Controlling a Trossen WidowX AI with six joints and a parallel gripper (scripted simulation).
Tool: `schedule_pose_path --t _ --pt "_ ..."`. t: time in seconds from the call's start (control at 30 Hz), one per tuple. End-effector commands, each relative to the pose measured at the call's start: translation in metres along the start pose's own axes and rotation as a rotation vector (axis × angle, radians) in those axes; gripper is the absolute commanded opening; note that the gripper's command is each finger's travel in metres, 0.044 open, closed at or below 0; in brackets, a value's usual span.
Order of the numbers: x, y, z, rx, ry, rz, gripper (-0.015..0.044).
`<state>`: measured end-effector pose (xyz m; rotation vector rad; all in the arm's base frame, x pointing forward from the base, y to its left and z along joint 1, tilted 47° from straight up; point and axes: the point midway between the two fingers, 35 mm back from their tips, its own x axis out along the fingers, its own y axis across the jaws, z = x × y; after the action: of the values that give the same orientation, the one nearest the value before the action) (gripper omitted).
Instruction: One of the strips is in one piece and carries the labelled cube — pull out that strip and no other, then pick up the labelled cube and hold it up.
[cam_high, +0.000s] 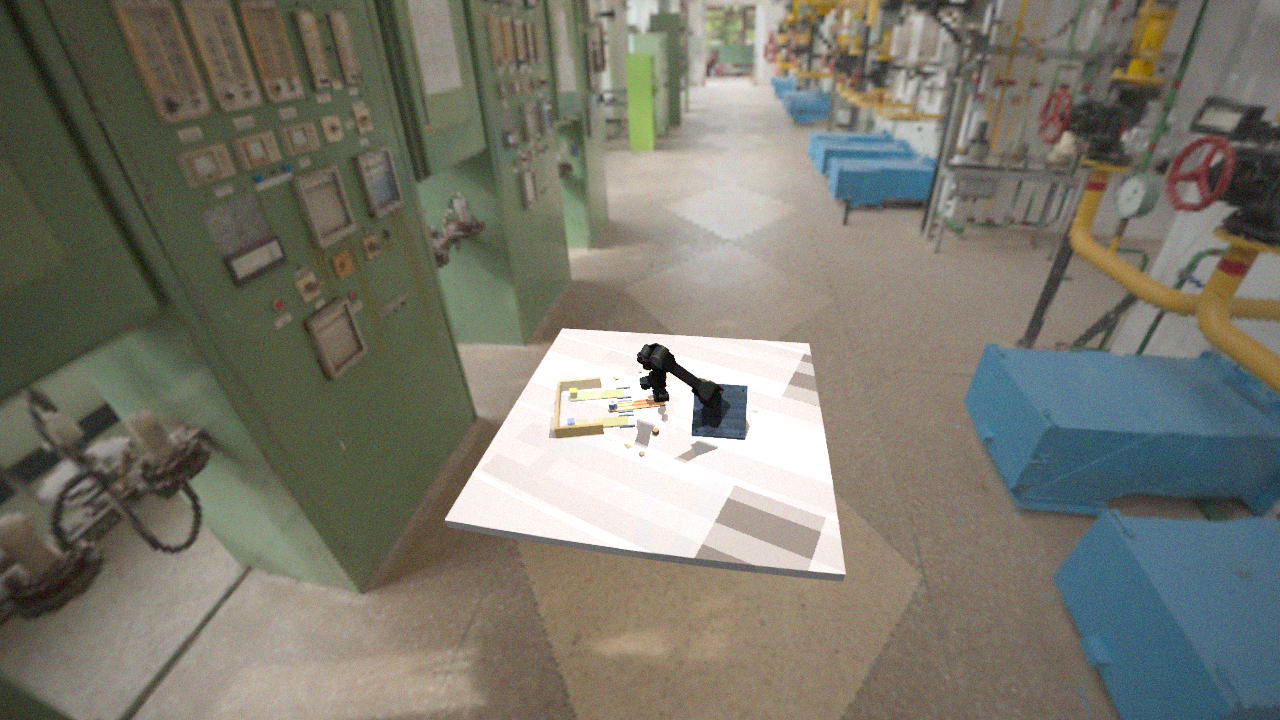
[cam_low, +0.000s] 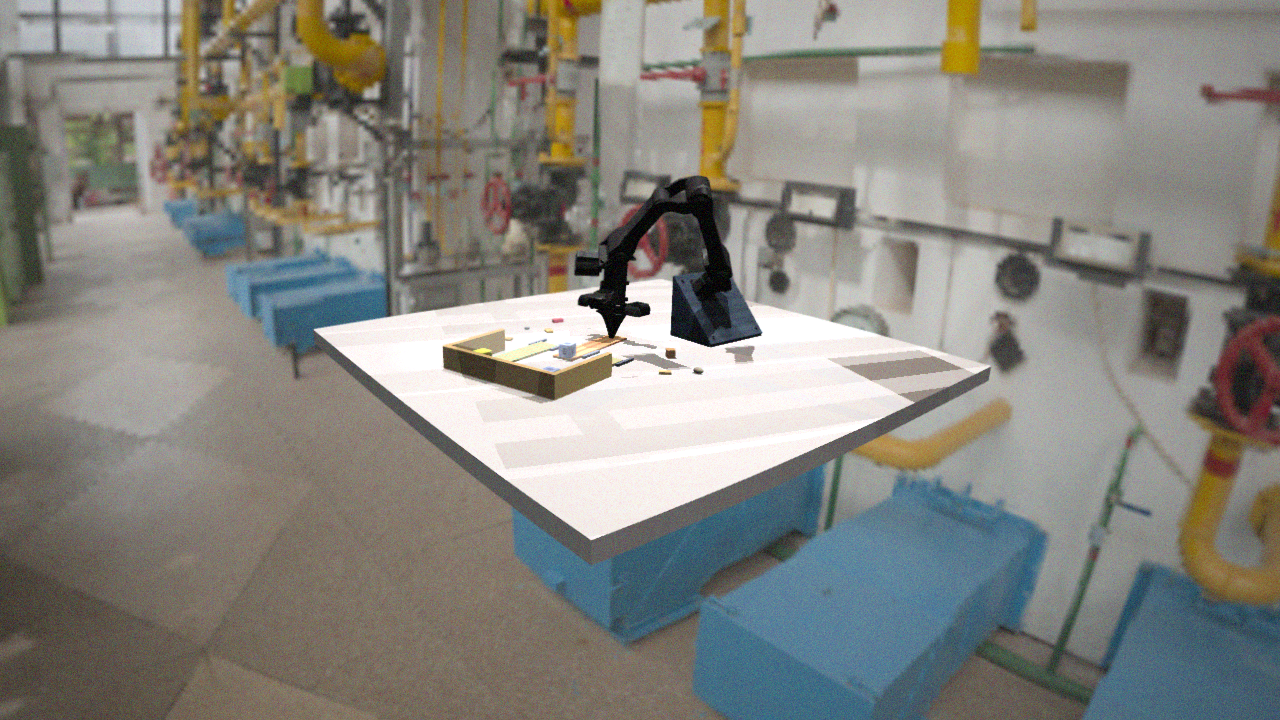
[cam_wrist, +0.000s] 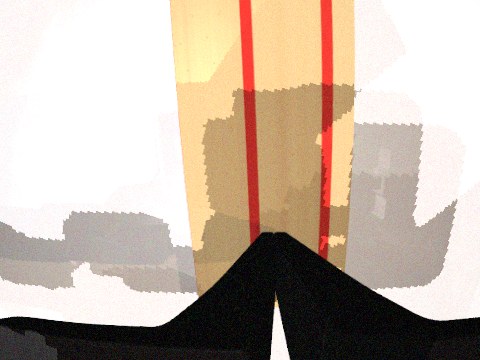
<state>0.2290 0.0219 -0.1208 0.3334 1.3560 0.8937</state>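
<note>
A small pale-blue labelled cube (cam_low: 566, 350) sits on a flat tan strip with two red lines (cam_wrist: 267, 74), at the open wooden tray (cam_low: 501, 368). The black gripper (cam_wrist: 275, 242), fingers together, presses the strip's end. White table (cam_low: 716, 429); industrial hall.

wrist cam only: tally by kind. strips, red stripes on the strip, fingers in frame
tan strip: 1
red stripes on it: 2
black fingers: 2
total: 5
</note>
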Motion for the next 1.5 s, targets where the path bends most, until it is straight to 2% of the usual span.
schedule_pose_path --t 0.0,0.13,0.3,0.43,0.87,1.47 --pt "-0.002 0.0 0.0 0.001 0.002 0.0 0.0" --pt "-0.04 -0.002 0.002 0.013 0.03 0.012 0.0" --pt "-0.042 -0.002 0.003 0.013 0.032 0.013 0.0" --pt "-0.04 -0.001 0.022 -0.165 0.03 0.016 0.0105" --pt "-0.045 0.0 0.065 -0.177 0.028 0.016 0.044" --pt "-0.056 0.003 0.129 -0.179 0.026 0.017 0.044"
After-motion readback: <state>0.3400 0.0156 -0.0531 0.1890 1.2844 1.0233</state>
